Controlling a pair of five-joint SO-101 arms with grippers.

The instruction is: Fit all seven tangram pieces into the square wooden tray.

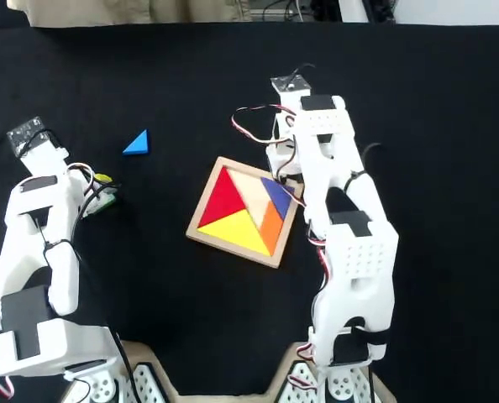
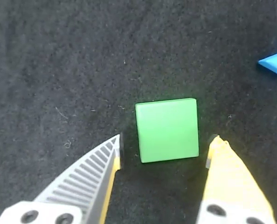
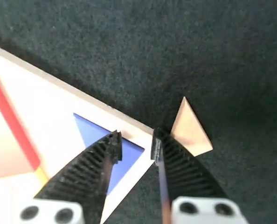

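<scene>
Green square (image 2: 167,129) lies flat on black cloth (image 1: 434,101) at far left, betw. the fingers of the left gripper (image 2: 166,147); jaws spread wide, clamping nothing. Blue triangle (image 1: 137,143) sits near it, farther from the arm bases. Mid-table: wooden tray (image 1: 201,228), set at an angle, w/ red triangle (image 1: 223,200), yellow triangle (image 1: 233,228), orange piece (image 1: 270,225) & blue piece (image 1: 276,197) inside. Right gripper (image 3: 135,142) hangs over the tray's right rim, jaws slightly parted, nothing held. Tan triangle (image 3: 190,128) lies outside the tray on the cloth, just beside one finger.

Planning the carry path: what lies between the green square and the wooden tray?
Only bare black cloth separates the green square from the tray, in the high view.
</scene>
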